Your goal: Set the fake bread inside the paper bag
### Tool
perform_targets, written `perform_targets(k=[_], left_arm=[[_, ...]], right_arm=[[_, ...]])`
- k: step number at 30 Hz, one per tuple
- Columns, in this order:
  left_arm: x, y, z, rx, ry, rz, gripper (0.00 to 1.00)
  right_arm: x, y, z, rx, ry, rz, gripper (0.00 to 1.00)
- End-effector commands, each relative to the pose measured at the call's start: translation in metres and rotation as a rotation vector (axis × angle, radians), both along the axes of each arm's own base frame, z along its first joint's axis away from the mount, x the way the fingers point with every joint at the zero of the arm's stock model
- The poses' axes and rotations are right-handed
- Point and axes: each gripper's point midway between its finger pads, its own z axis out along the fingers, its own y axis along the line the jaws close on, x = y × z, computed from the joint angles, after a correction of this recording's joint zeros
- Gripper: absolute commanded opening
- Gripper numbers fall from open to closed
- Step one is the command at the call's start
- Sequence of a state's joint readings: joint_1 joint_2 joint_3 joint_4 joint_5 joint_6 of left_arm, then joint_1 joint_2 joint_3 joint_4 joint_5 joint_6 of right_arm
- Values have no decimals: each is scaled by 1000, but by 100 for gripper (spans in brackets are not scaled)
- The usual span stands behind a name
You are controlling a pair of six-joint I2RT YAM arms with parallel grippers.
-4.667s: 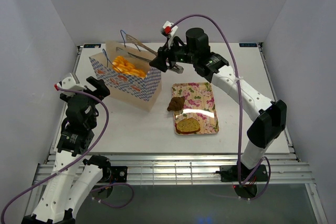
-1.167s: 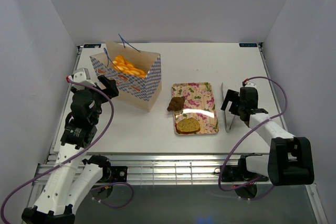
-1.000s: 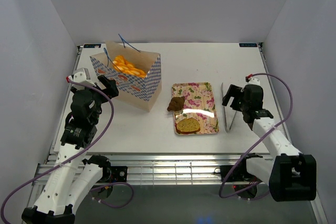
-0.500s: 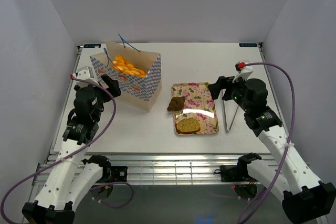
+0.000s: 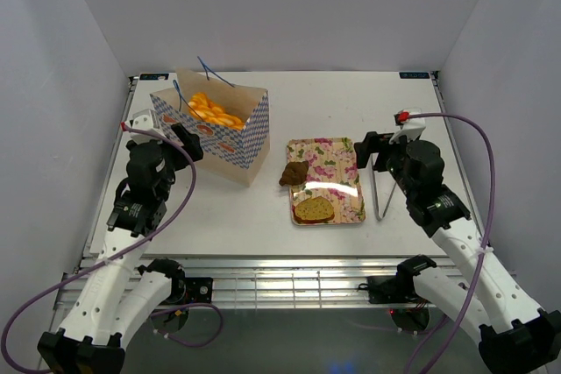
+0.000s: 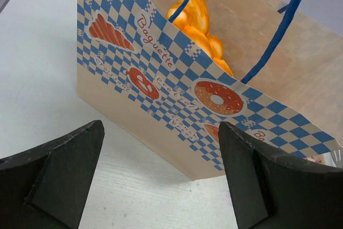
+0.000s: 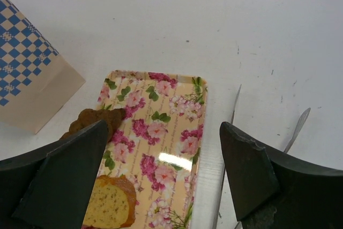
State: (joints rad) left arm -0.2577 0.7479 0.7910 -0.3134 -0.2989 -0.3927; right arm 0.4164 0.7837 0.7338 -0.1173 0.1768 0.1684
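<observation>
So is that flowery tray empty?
No, a brown bun at its left edge and a toast slice lie on the floral tray.

Bright, even overhead light is filling every view.
Glare is shining on the tray [image 7: 155, 132]; the paper bag [image 5: 210, 133] is casting a soft shadow; close fingers [image 6: 59, 170] are looking dark and soft-edged.

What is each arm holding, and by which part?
Nothing. Left gripper and right gripper both show open, empty jaws; tongs lie beside the tray.

paper bag [image 7: 32, 84] mostly beyond right wrist view's left edge
</observation>
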Motion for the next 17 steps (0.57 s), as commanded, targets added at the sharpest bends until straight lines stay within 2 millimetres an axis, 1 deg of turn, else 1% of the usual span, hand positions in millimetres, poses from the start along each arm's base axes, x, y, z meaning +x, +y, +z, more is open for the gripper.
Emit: perform_targets(k=[1, 8, 15, 17], left_arm=[[0, -1, -1, 8, 5, -6, 98], [1, -1, -3, 10, 10, -5, 98], [2, 0, -6, 14, 20, 1, 98], [2, 0, -6, 14, 20, 1, 98]], right_arm=[[5, -5, 15, 25, -65, -42, 90], [11, -8, 1, 17, -17, -81, 90], [11, -10, -6, 12, -2, -94, 90], [11, -8, -7, 11, 5, -82, 90]])
